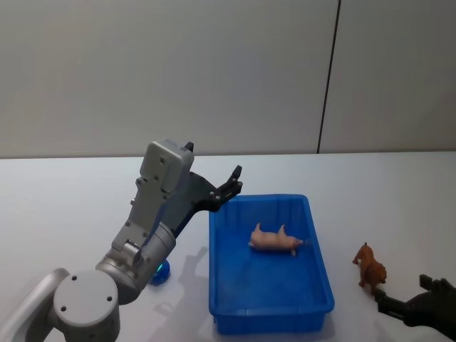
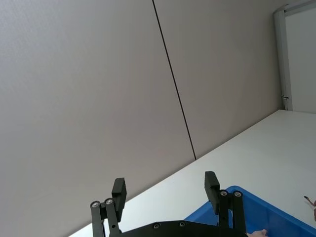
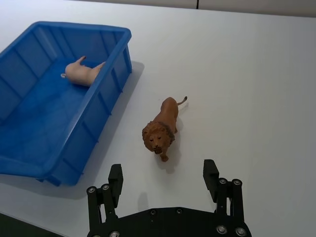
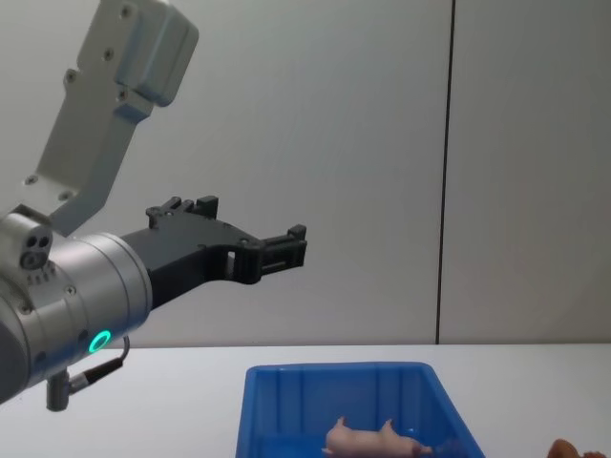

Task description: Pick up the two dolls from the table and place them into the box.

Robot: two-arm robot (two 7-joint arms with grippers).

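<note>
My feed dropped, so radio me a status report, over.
Left gripper open, empty, raised beside the box. Right gripper open, just short of the brown doll standing on the table. Pink doll lying in the box. Nothing between.

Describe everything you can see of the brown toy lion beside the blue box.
The toy lion is reddish-brown, with a mane and a thin upturned tail, and looks like moulded plastic. It stands upright on its legs on the white table, to the right of the box and apart from it. It faces the open right hand, which does not touch it.
</note>
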